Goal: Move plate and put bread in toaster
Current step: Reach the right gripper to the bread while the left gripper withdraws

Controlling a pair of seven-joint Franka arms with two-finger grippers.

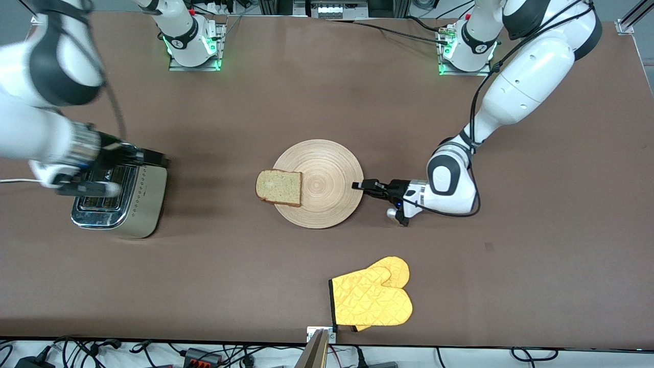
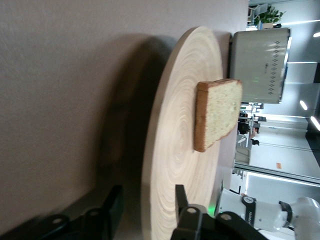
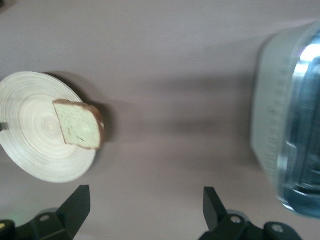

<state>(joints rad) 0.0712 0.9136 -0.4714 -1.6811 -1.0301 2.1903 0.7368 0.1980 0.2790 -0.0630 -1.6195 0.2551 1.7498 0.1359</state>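
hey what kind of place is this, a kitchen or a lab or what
Most likely a robotics lab staged as a kitchen: two arms are bolted to a brown table, cables run along its edges, and only a toaster, a plate with bread and an oven mitt sit there.

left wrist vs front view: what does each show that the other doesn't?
Left wrist only: the left gripper is open, one finger on each side of the plate rim, still opening.
Front only: the yellow oven mitt, nearer the camera than the plate; the right gripper over the toaster.
Both: the bread overhangs the plate edge toward the toaster; the slice is not held.
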